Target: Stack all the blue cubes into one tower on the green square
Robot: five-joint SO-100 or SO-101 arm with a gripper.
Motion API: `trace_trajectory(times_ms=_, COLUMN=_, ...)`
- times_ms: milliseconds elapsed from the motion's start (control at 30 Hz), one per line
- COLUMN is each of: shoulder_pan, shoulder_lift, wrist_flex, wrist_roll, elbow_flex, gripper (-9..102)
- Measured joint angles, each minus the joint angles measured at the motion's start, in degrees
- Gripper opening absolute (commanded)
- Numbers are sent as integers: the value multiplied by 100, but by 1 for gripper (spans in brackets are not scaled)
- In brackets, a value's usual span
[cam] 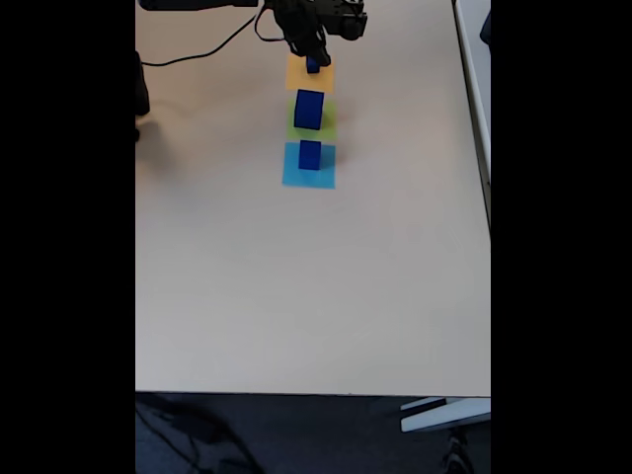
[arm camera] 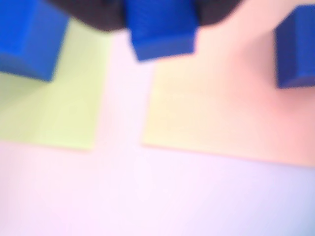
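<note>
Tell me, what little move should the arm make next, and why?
Probably carry the small cube toward the green square. The pincer is right at that cube, and the large cube already sits on the green.

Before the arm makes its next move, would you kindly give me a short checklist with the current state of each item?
1. Small cube between the gripper fingers, over the orange square: ok.
2. Grip firm, cube lifted clear of the paper: ok.
3. Large cube on the green square as tower base: ok.
4. Medium cube stacked: not ok; it sits on the light-blue square.
5. Large cube's top free: ok.
6. Cable clear of the squares: ok.
</note>
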Motion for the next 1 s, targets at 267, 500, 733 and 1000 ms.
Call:
trace_trajectory(times_ms=267, shoulder_pan=-536, shoulder_lift=-431, wrist_flex=-571, wrist_roll=606, elbow_flex=0, gripper=0)
trace_trajectory(times_ms=500, shoulder_pan=-668, shoulder_lift=-721, wrist_flex=-721, wrist_roll=826, elbow_flex=0, gripper=0)
trace_trajectory(times_ms=733, shoulder_pan=-791, shoulder_lift=-870, wrist_flex=-844, wrist_roll=1002, elbow_flex=44, gripper=0)
trace_trajectory(times_ms=1000, shoulder_pan=-782, shoulder_lift=-879, wrist_flex=-1002, wrist_roll=1011, elbow_flex=185, gripper=0)
